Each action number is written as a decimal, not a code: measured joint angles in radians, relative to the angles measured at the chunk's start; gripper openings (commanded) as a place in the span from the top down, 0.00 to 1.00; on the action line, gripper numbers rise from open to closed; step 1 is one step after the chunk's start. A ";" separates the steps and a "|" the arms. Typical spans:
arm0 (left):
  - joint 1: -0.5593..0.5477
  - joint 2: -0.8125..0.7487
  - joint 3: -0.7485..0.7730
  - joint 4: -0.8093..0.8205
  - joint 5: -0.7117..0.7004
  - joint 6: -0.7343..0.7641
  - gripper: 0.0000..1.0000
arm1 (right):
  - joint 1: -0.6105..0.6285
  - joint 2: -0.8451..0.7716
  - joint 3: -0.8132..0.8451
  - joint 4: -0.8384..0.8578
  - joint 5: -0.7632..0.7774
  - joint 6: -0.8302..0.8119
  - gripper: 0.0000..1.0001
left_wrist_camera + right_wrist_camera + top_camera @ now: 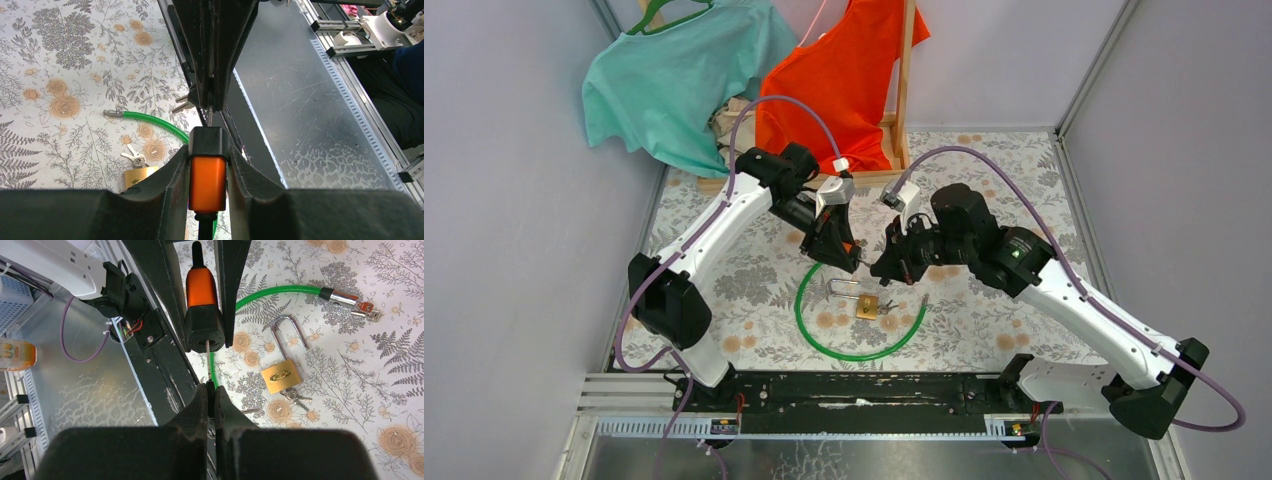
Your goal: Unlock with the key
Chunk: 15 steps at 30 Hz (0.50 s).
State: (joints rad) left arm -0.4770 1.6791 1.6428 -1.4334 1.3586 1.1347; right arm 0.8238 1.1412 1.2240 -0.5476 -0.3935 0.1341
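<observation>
Four fingers (pixel 165 195) on one orange-handled tool (pixel 207 182), one brass padlock (pixel 281 375) nearby

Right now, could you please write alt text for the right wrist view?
The shut right gripper pinches a thin metal pin sticking out of an orange-and-black tool held by the left gripper. A brass padlock with keys lies nearby on the floral tablecloth, beside a green cable.

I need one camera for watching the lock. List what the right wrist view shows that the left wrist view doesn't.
Only right wrist: the whole padlock with its shackle. Only left wrist: white equipment in the top right corner; it catches just a corner of the padlock. Both: the orange-handled tool, green cable, keys and floral cloth.
</observation>
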 measured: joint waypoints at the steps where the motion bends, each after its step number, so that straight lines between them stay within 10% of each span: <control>1: 0.000 0.000 0.000 0.000 0.000 0.000 0.99 | 0.000 -0.003 -0.001 0.000 0.002 0.000 1.00; 15: 0.000 0.000 0.010 0.000 0.003 -0.001 0.98 | 0.000 0.013 0.043 -0.061 0.018 -0.017 1.00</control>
State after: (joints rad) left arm -0.4770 1.6791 1.6527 -1.4338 1.3617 1.1339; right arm 0.8242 1.1542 1.2667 -0.6090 -0.3752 0.1169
